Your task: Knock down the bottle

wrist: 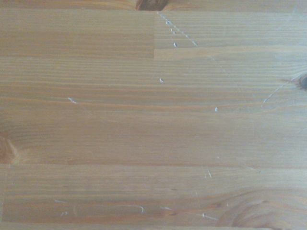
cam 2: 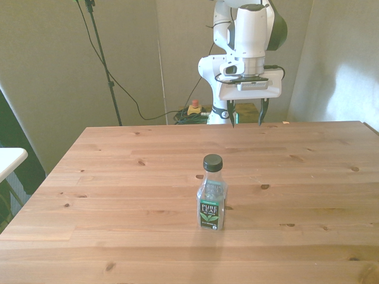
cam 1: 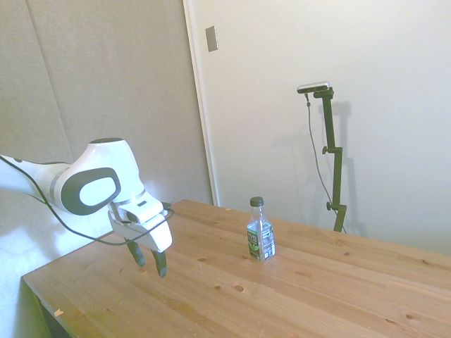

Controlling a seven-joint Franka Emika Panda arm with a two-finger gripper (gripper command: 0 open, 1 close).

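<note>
Nothing is done yet: the bottle (cam 2: 212, 193) stands upright mid-table (cam 2: 308, 177), well apart from my end effector (cam 2: 246, 113), which hangs empty with fingers spread. Reaching and toppling it remain.

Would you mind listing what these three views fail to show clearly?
- Bottle: absent from the wrist view, which shows only bare table.
- Label's small print: too small in the side and front views.
- Bottle's contents: unclear; the plastic is too small and glary.
- Arm: cut off by the side view's left edge.
- Gripper: its height above the table is unclear in the front view.
</note>
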